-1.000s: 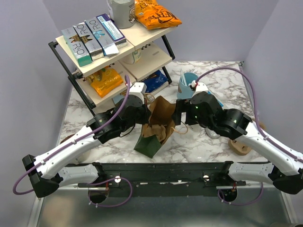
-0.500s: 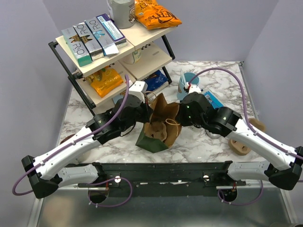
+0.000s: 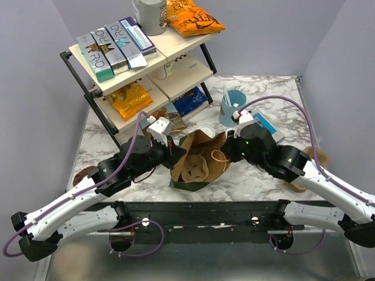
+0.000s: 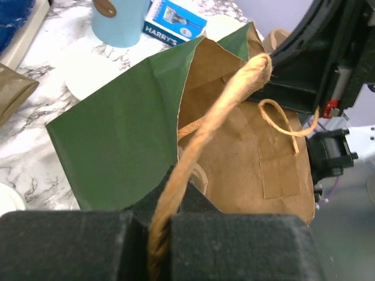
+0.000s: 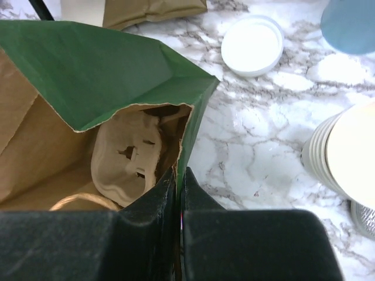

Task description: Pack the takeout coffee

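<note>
A green paper bag [image 3: 186, 175] with a brown inside stands open in the middle of the marble table, a pulp cup carrier [image 5: 129, 158] inside it. My left gripper [image 3: 174, 153] is shut on the bag's left rim, with the twine handle [image 4: 222, 111] looped over the fingers [image 4: 167, 205]. At the opposite side, my right gripper [image 3: 227, 147] is shut on the bag's green rim [image 5: 180, 181]. The takeout coffee shows in no view. A loose round white lid [image 5: 253, 45] lies flat on the marble behind the bag.
A black shelf rack [image 3: 79, 76] with boxes and snack bags stands at the back left. A light blue cup [image 3: 233, 108] with white sticks and a blue box [image 3: 265, 124] sit behind my right arm. A stack of cream cups [image 5: 343, 152] stands right of the bag.
My right gripper has closed on the bag's right rim. The left arm has drawn back a little, and the bag's mouth has spread open.
</note>
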### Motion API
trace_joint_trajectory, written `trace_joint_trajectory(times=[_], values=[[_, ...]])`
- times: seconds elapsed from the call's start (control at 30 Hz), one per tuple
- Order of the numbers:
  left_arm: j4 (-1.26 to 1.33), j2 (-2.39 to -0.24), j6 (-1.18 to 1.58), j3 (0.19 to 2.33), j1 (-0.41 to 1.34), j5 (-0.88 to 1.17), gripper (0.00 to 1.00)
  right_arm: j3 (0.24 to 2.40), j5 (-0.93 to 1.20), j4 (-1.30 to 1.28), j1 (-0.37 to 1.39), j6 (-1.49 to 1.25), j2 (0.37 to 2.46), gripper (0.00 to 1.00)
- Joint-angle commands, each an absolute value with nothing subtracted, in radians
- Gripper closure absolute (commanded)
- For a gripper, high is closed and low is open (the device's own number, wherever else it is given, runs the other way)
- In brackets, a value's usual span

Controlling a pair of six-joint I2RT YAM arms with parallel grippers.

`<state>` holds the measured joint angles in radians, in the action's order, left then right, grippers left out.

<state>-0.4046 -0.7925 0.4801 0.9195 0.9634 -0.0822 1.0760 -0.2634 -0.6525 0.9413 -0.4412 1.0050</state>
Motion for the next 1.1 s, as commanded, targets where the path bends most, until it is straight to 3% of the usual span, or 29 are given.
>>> trace_joint_trajectory(times=[0.0, 0.03, 0.1, 0.13, 0.2, 0.47, 0.8, 1.07], values=[[-0.353, -0.819, 0.488, 0.92, 0.971, -0.137, 0.84, 1.162, -0.277, -0.633, 0.945, -0.357, 1.034, 0.87], [-0.356, -0.825, 0.473, 0.937, 0.971, -0.132, 0.65, 1.201, -0.285, -0.705, 0.945, -0.356, 1.058, 0.87], [-0.362, -0.837, 0.459, 0.956, 0.969, -0.112, 0.44, 1.261, -0.313, -0.78, 0.945, -0.359, 1.122, 0.87], [-0.365, -0.833, 0.453, 0.972, 0.971, -0.106, 0.22, 1.317, -0.314, -0.843, 0.943, -0.359, 1.143, 0.87], [-0.365, -0.815, 0.431, 0.986, 0.971, -0.08, 0.01, 1.357, -0.305, -0.894, 0.939, -0.365, 1.198, 0.87], [-0.475, -0.73, 0.403, 1.068, 0.971, -0.058, 0.01, 1.469, -0.101, -0.945, 0.91, -0.16, 1.224, 0.87], [-0.499, -0.637, 0.4, 1.095, 0.971, -0.138, 0.01, 1.381, 0.058, -0.862, 0.91, 0.192, 1.108, 0.87], [-0.523, -0.722, 0.391, 1.144, 0.971, -0.198, 0.01, 1.418, -0.148, -0.864, 0.986, 0.222, 1.147, 0.83]])
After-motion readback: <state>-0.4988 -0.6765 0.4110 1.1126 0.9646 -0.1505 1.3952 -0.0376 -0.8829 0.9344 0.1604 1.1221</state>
